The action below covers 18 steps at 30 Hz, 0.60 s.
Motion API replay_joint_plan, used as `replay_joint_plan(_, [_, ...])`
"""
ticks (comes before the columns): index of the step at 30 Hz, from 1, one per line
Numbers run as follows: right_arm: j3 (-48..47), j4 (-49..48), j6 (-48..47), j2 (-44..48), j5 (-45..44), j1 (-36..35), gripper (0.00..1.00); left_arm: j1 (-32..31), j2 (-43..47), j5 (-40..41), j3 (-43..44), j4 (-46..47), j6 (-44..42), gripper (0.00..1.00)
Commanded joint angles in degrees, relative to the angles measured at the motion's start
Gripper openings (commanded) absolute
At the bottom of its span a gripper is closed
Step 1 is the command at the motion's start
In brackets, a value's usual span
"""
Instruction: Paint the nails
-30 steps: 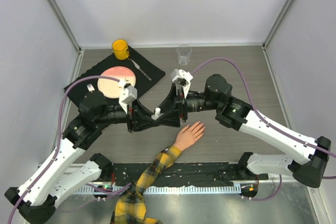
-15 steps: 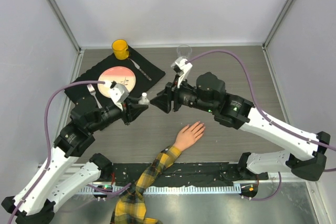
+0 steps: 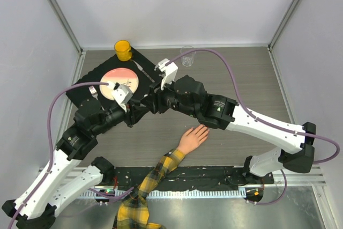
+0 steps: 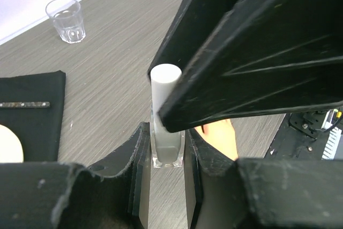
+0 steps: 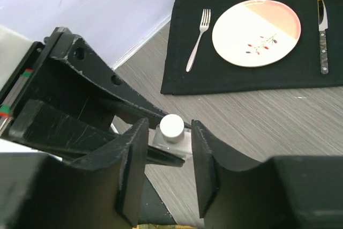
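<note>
Nails [image 3: 204, 128] on the mannequin hand [image 3: 192, 139] point away from the table's near edge, just below both arms. My left gripper [image 4: 166, 133] clamps the bottle [image 4: 167, 153], and my right gripper [image 5: 169, 132] stands part-open astride its white cap [image 5: 172, 125], not touching it. If I close off-centre, the bottle could twist loose and spill.

The two arms meet over the middle of the desk [image 3: 246, 73], left gripper [image 3: 140, 109] and right gripper [image 3: 154, 102] tip to tip beside the black placemat [image 3: 86, 87]. A plate [image 3: 119, 80] and knife [image 3: 140, 68] lie on the placemat, with a yellow cup [image 3: 122, 50] at its far corner. A clear glass [image 3: 187, 55] stands further right. Nearer lies the mannequin hand [image 3: 193, 138], its plaid sleeve [image 3: 155, 172] trailing nearward.
</note>
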<state>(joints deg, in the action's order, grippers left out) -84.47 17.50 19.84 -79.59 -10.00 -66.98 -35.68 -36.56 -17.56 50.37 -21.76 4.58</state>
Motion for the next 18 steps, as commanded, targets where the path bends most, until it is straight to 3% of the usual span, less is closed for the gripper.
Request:
replay_joint_plan(1, [-3.77,-0.45,-0.15,-1.62,-2.57,-0.70,0.41,-0.18,0.87,-0.45,0.25,2.33,1.48,0.00])
replay_joint_plan(7, [-3.51,0.35,-0.41,-1.88,-1.78,-0.87,0.23,-0.18,0.70,-1.59,0.69,2.86,2.45,0.00])
replay_joint_plan(8, [-3.25,0.35,-0.85,-1.62,-1.34,-0.87,0.07,-0.18,0.78,-2.56,0.96,2.95,2.89,0.00])
replay_joint_plan(10, [-1.67,0.26,-4.79,0.12,0.23,-0.70,0.01,-0.09,0.70,-9.02,1.31,3.30,3.24,0.00])
replay_joint_plan(13, [3.76,-2.71,-13.76,3.99,24.67,3.77,0.01,-0.18,0.78,-22.46,2.10,5.83,5.26,0.00])
replay_joint_plan(14, [5.96,-5.17,-13.86,5.05,49.48,8.40,0.01,-0.18,0.87,-34.09,1.75,7.68,6.48,0.00])
replay_joint_plan(15, [11.20,-15.46,-8.90,5.84,59.56,9.75,0.01,-0.18,0.96,-40.56,1.05,10.92,13.02,0.00])
replay_joint_plan(16, [14.04,-24.00,-3.28,6.98,68.44,10.20,0.01,-0.09,1.13,-45.06,-1.30,21.39,17.70,0.00])
replay_joint_plan(18, [19.23,-42.09,6.40,7.08,74.06,10.12,0.01,-0.18,1.40,-48.53,-2.90,31.04,26.58,0.00])
